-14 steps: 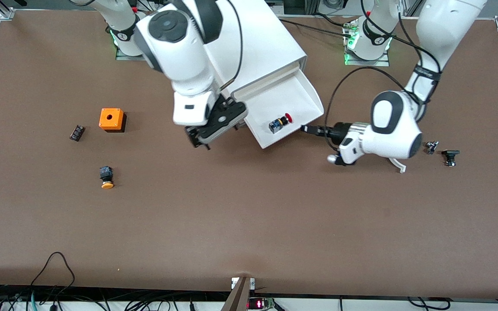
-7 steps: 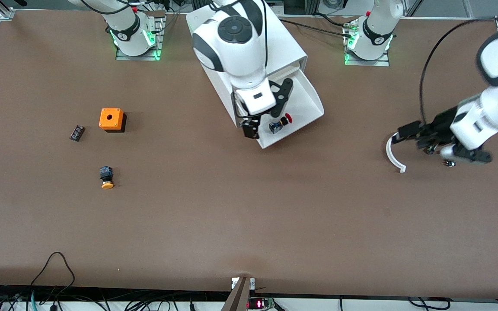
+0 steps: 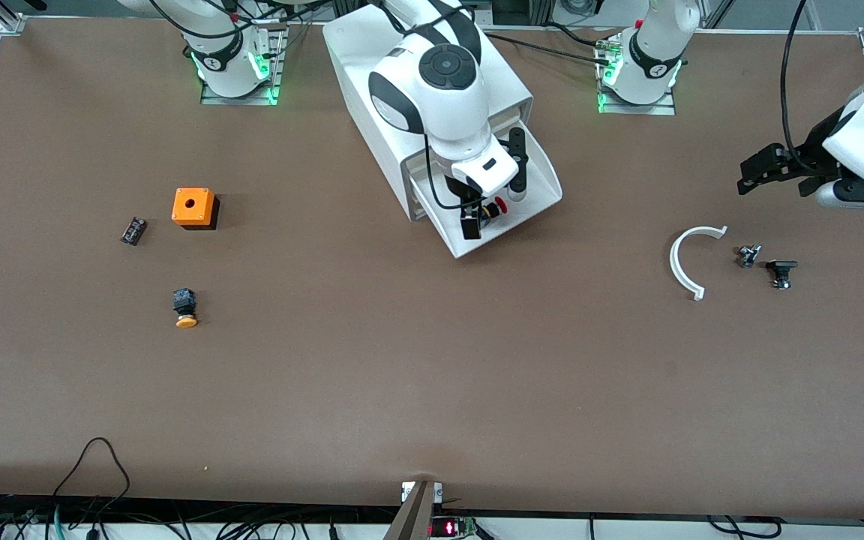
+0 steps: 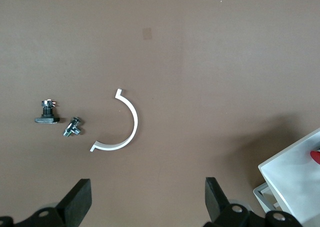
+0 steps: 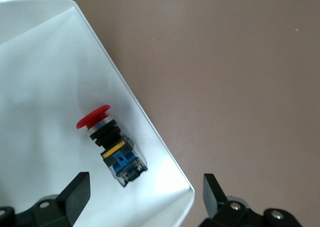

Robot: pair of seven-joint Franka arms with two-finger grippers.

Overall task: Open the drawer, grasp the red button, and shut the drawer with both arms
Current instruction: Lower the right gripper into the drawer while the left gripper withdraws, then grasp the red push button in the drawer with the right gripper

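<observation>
Nearby, orange box [image 3: 193, 207], white arc [image 3: 688, 259].

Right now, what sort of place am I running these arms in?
Likely a robotics lab bench: two arms bolted to a brown table, a white cabinet with its drawer open, cables along the edge.

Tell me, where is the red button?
The button lies on its side in the open drawer, near its front corner, under the open right gripper.

We see a matt brown counter [image 3: 402, 375], a smooth white plastic drawer [image 5: 45, 62], the button [image 5: 112, 144] with its glossy red cap, and shiny metal fittings [image 4: 72, 128].
</observation>
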